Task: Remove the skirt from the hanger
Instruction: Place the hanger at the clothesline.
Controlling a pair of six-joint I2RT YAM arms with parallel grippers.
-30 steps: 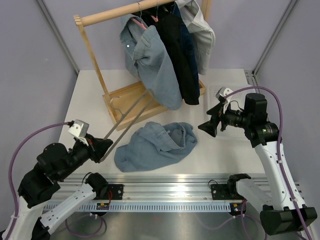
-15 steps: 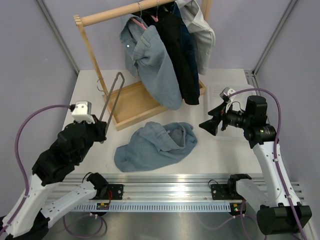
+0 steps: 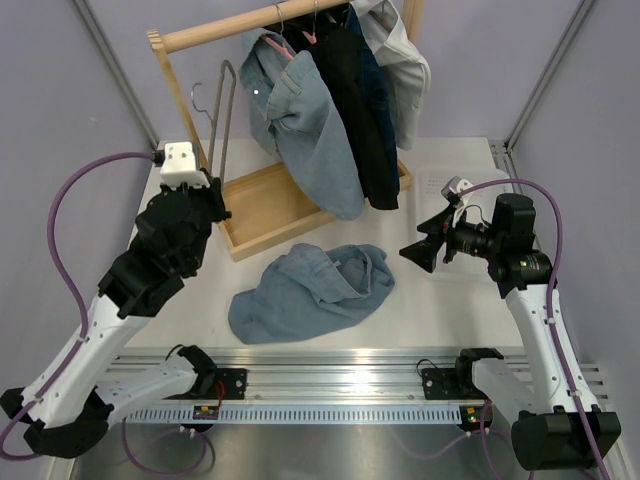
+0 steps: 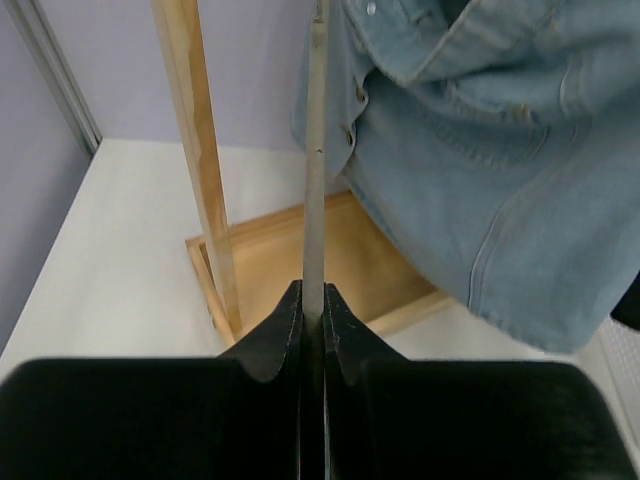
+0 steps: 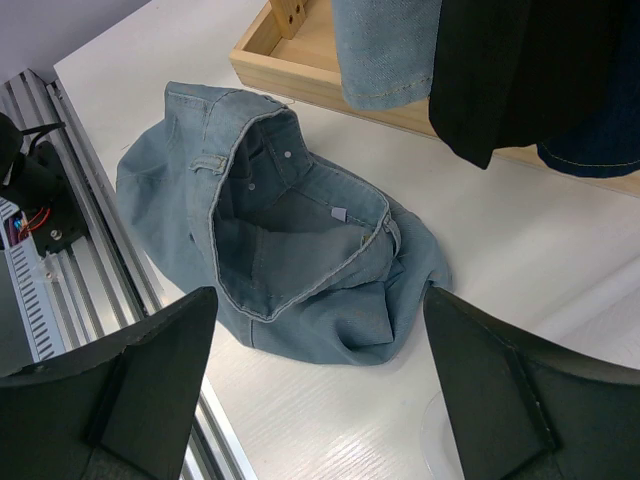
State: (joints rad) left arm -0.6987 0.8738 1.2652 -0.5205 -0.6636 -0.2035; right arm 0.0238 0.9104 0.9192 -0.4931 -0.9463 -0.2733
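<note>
The blue denim skirt (image 3: pixel 310 290) lies crumpled on the white table, free of the hanger; it also shows in the right wrist view (image 5: pixel 290 260) with its waistband open upward. My left gripper (image 3: pixel 212 200) is shut on the grey metal hanger (image 3: pixel 222 120) and holds it upright beside the rack's left post. In the left wrist view the fingers (image 4: pixel 285 325) pinch the hanger's bar (image 4: pixel 315 150). My right gripper (image 3: pixel 418 252) is open and empty, hovering just right of the skirt and pointing at it.
A wooden clothes rack (image 3: pixel 270 200) with a tray base stands at the back. A denim shirt (image 3: pixel 300 120), a black garment (image 3: pixel 360 110) and a pale one (image 3: pixel 405 70) hang from its rail. A metal rail (image 3: pixel 330 385) runs along the near edge.
My left arm has swung the hanger up and back, from low beside the skirt to upright by the rack's left post. The right gripper has barely moved. The skirt has stayed put.
</note>
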